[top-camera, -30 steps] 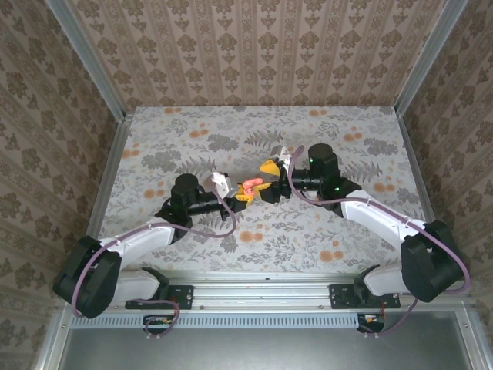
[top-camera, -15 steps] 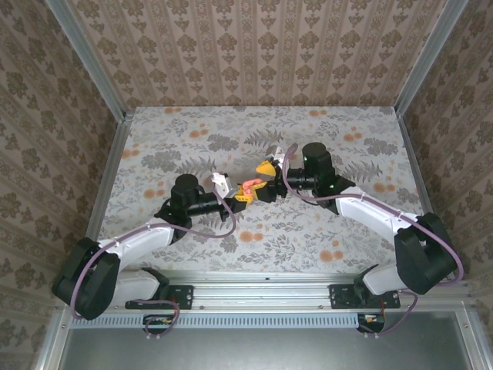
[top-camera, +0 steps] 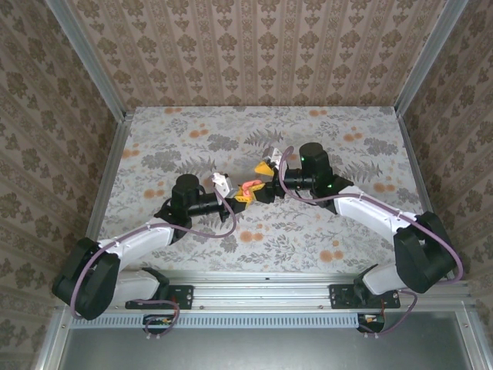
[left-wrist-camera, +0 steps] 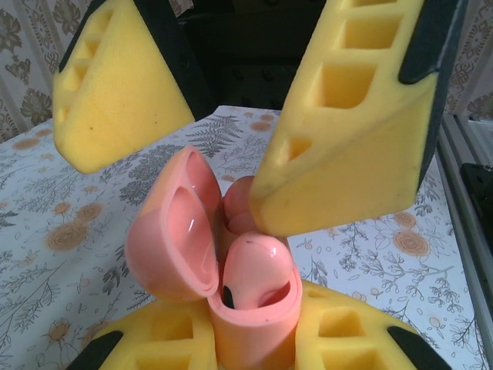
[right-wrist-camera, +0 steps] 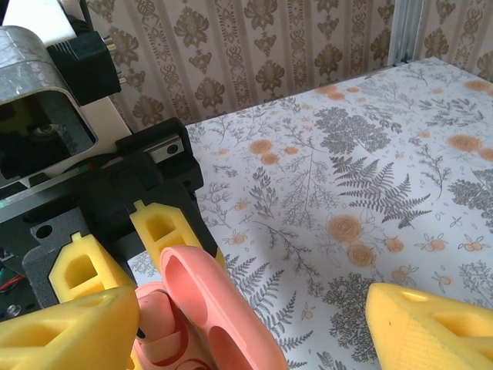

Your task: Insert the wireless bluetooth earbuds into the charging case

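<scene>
Above the flowered worktop's (top-camera: 192, 131) middle, left fingers (left-wrist-camera: 154, 343) clench an open coral-pink plastic charging case (left-wrist-camera: 254, 324), one glossy pink earbud (left-wrist-camera: 258, 266) seated; spread right fingers (left-wrist-camera: 347, 116) seem to press the second bud (left-wrist-camera: 237, 196) home.

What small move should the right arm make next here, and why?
Probably ease the open right claw down a touch so its finger presses the far pink earbud into its socket. The left claw holds the pink case with its lid open. The near earbud sits in its socket, and that finger's tip hangs just over the far one, whose seating is hidden.
</scene>
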`<state>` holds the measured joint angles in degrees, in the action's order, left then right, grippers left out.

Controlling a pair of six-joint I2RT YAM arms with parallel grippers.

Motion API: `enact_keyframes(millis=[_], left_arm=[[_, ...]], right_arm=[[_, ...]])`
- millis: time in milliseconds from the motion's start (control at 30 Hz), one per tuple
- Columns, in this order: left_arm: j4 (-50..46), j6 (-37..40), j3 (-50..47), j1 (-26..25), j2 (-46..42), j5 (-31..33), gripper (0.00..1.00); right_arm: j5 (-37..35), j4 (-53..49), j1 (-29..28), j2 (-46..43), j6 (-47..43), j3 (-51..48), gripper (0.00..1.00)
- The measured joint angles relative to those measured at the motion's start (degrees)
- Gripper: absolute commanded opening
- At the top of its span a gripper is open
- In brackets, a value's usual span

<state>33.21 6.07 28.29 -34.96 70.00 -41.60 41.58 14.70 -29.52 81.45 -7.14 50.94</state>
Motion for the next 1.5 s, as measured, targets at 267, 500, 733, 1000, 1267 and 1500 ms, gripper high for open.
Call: enact_keyframes(millis=[267,500,733,1000,1267,1500], left_arm=[[0.68,0.00,0.00,-0.33,-0.37,-0.28,0.15],[0.87,0.00,0.00,-0.33,-0.94,-0.87,0.15],[0.87,0.02,0.13,-0.39,-1.55,-1.55,0.15],[0.87,0.17,0.39,-0.98,-1.84,-2.16,0.15],[0.85,0.20,0.42,-1.03,-1.95,-2.14,0.15],[0.85,0.22,0.42,-1.03,-2.36,-1.90,0.15]], right_arm=[[-0.15,0.00,3.76,-7.76,-0.79,-2.60,0.87],[1.29,-2.86,7.89,-13.05,-5.18,-2.78,0.94],[4.57,-15.76,8.11,-13.18,-18.84,-1.44,0.94],[6.45,-21.77,6.21,-8.09,-26.58,2.29,0.91],[7.91,-23.26,3.72,-2.34,-28.83,4.79,0.88],[10.56,-23.87,3.02,0.68,-28.96,6.51,0.82]])
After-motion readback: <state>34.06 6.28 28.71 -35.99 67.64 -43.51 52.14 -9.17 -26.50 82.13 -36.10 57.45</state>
